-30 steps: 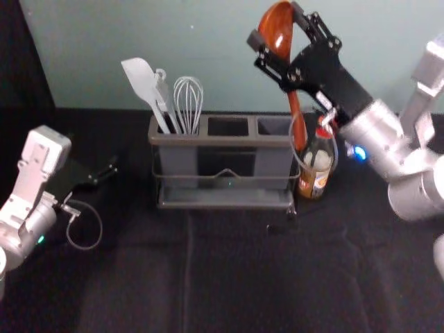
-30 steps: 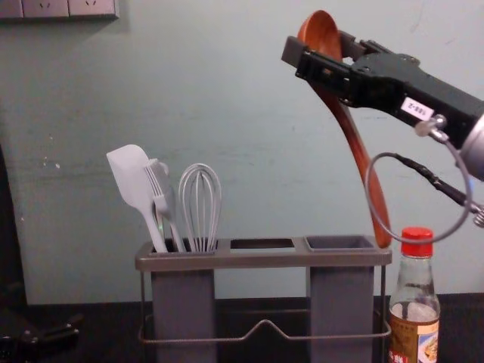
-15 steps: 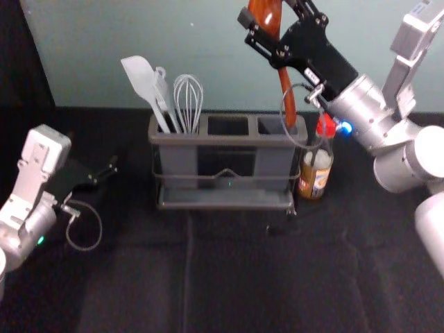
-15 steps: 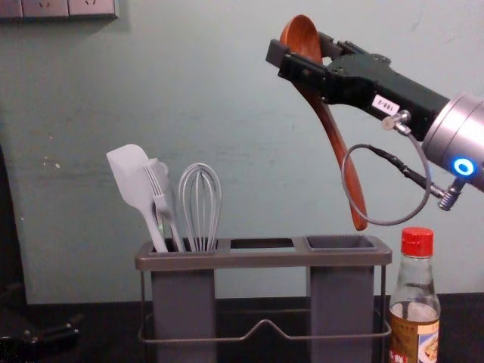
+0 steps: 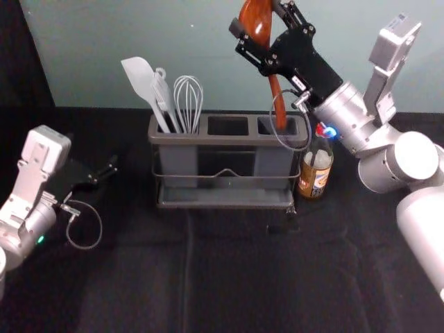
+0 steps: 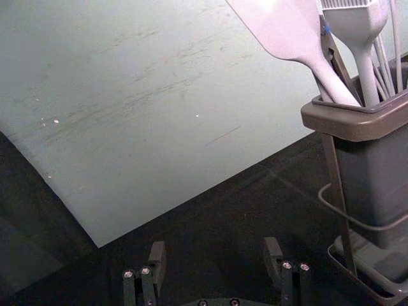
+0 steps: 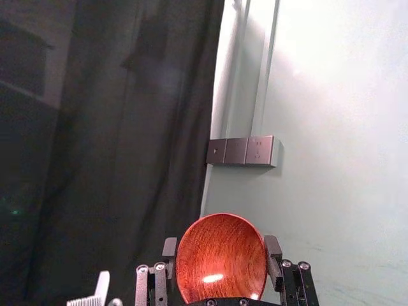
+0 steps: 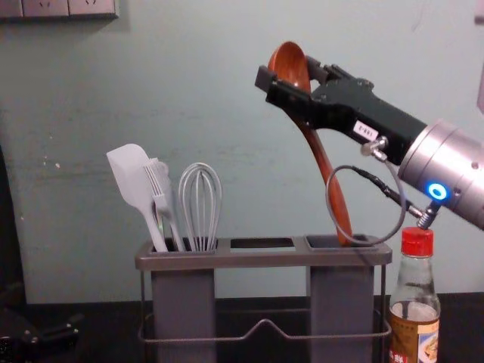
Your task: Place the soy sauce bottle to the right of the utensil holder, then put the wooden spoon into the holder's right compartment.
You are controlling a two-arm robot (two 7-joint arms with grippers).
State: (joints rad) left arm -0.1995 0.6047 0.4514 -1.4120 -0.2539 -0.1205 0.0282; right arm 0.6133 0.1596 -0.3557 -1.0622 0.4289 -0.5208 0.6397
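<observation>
The right tool (image 8: 288, 73) pinches the wooden spoon (image 8: 321, 162) by its round end, up high; the long spoon leans, thin end down and rightward at the right compartment (image 8: 340, 302); I can't tell if it's inside; the right arm is nearer; the soy sauce bottle (image 8: 414, 321) stands just right of the holder (image 8: 261, 261); the left tool (image 6: 214, 252), parked left, is open.

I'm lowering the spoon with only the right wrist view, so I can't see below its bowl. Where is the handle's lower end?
Observer: Under the right gripper, the handle ends at the mouth of the holder's right compartment; how far in, I can't tell.
Operator: And the soy sauce bottle?
Observer: The bottle stands upright just right of the holder.
Operator: Left gripper?
Observer: The left gripper is off to the holder's left, jaws apart.
</observation>
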